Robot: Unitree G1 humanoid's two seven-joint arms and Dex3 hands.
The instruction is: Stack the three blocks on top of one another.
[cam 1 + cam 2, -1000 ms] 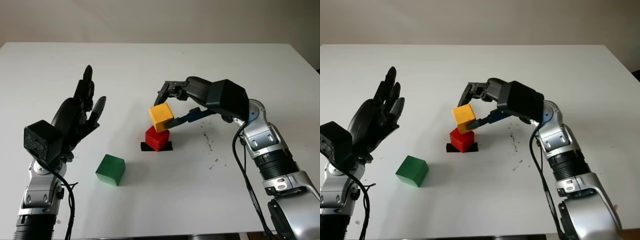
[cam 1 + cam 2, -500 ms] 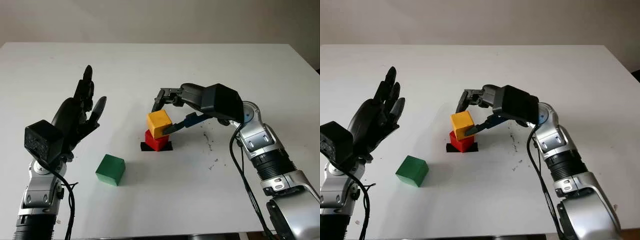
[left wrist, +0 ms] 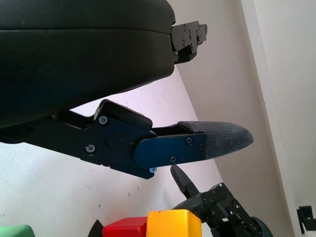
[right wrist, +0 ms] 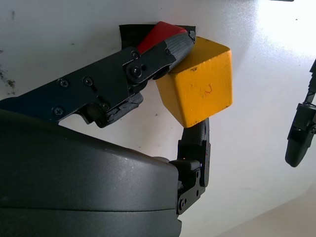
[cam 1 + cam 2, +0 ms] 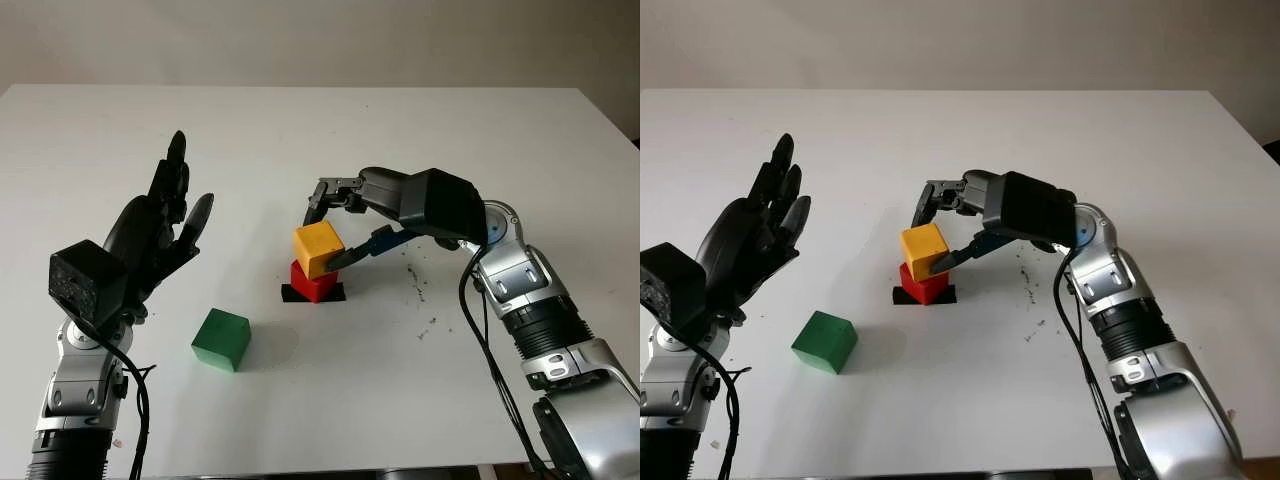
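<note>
right hand reaches in over the middle of the white table, its fingers closed around the yellow block — one finger pressed against the side nearest the arm, the others curving over the far side. yellow block sits on top of the red block, turned a little so its edges do not line up with the one below. in the right wrist view the yellow block is pinched between the thumb and the opposing finger, with the red block just showing past the thumb. red block stands on a small black square mark on the table, directly under the right hand.

green block lies alone on the table, well apart from the right hand, nearer the robot and off toward the left hand's side — just below and beside the left hand.

left hand is raised above the table, open and holding nothing, well apart from the two stacked blocks. a scatter of small dark specks marks the table below the right forearm.
</note>
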